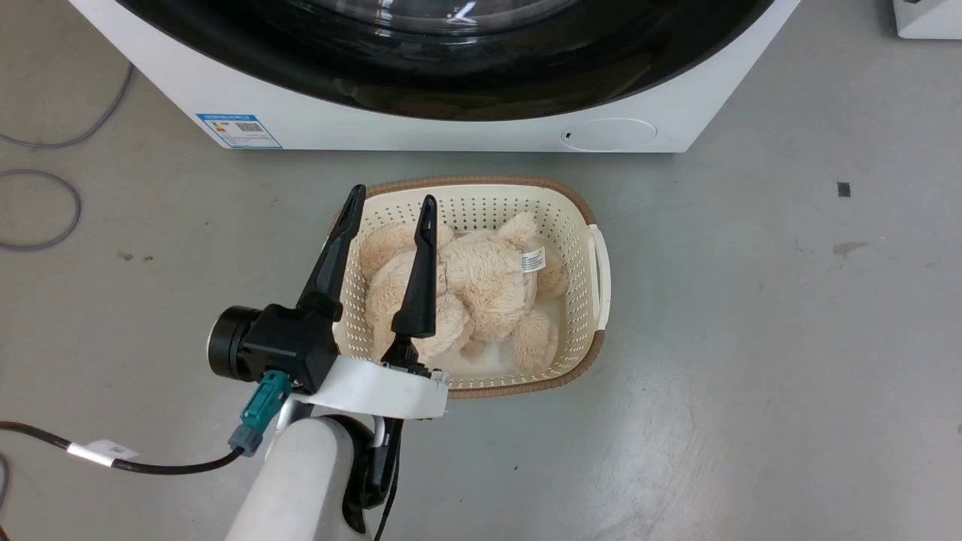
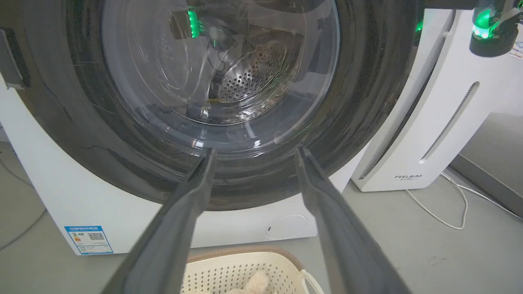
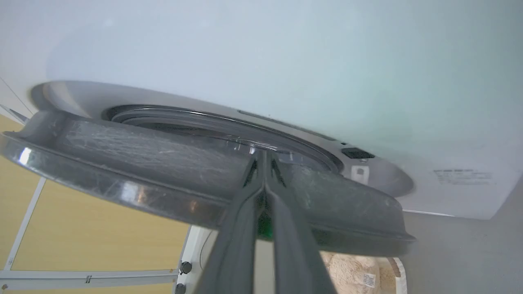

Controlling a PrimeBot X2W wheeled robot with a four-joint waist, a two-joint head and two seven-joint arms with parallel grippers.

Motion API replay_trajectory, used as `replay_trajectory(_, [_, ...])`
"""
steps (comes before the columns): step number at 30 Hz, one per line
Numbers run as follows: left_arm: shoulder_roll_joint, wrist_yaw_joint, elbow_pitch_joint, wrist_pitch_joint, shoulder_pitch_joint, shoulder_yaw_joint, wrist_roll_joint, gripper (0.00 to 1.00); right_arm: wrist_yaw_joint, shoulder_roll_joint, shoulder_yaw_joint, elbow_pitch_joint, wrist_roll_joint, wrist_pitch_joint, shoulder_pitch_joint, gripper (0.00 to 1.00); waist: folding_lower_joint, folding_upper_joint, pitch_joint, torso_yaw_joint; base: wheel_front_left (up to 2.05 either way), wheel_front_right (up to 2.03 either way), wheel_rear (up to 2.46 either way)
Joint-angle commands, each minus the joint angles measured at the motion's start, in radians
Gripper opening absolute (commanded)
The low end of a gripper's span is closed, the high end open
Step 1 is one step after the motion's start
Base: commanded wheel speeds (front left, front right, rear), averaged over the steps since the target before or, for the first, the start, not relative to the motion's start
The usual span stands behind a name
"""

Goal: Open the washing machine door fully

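The washing machine door [image 1: 451, 75] is a glossy black ring with a bulging glass bowl, spanning the white machine's front. In the left wrist view the washing machine door [image 2: 359, 102] faces me with the steel drum behind the glass. My left gripper [image 1: 392, 197] hangs open above the basket, short of the door, and between its spread tips my left gripper [image 2: 256, 151] holds nothing. In the right wrist view the washing machine door [image 3: 143, 163] stands slightly ajar, seen edge-on. My right gripper [image 3: 264, 154] is shut, tips reaching past the rim onto the door's inner side.
A cream laundry basket [image 1: 594, 263] holding a beige plush toy [image 1: 481, 285] sits on the grey floor just before the machine. Grey cables [image 1: 45, 210] lie at the left. A white slotted unit [image 2: 449, 102] and a white cord [image 2: 445, 212] stand right of the machine.
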Motion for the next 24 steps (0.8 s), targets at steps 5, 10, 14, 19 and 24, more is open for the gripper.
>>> replay_trajectory(5, [0.004, 0.003, 0.002, -0.006, -0.017, -0.001, -0.003, 1.0, 0.001, 0.035, 0.017, 0.008, 0.001, -0.003, 0.017, 0.0, 0.0, 0.0, 0.003, 0.001, 0.0, 0.0, 0.0])
replay_trajectory(10, [0.004, 0.003, 0.003, -0.006, -0.023, -0.006, -0.005, 1.0, 0.001, 0.052, 0.025, 0.011, 0.006, 0.004, 0.012, 0.0, 0.0, 0.0, 0.01, 0.004, 0.0, 0.0, 0.0])
replay_trajectory(14, [0.004, 0.004, 0.006, -0.006, -0.024, -0.007, -0.005, 1.0, 0.001, 0.052, 0.031, -0.006, 0.009, 0.023, 0.022, 0.0, 0.0, 0.0, 0.007, 0.005, 0.0, 0.0, 0.0])
replay_trajectory(19, [0.004, 0.007, 0.011, -0.006, -0.016, -0.007, -0.006, 1.0, 0.001, 0.034, 0.037, -0.055, 0.021, 0.066, 0.049, 0.0, 0.0, 0.0, -0.008, 0.003, 0.0, 0.0, 0.0])
replay_trajectory(24, [0.004, 0.01, 0.019, -0.006, -0.005, -0.008, -0.007, 1.0, 0.001, 0.003, 0.042, -0.12, 0.04, 0.109, 0.094, 0.0, 0.0, 0.0, -0.032, 0.001, 0.0, 0.0, 0.0])
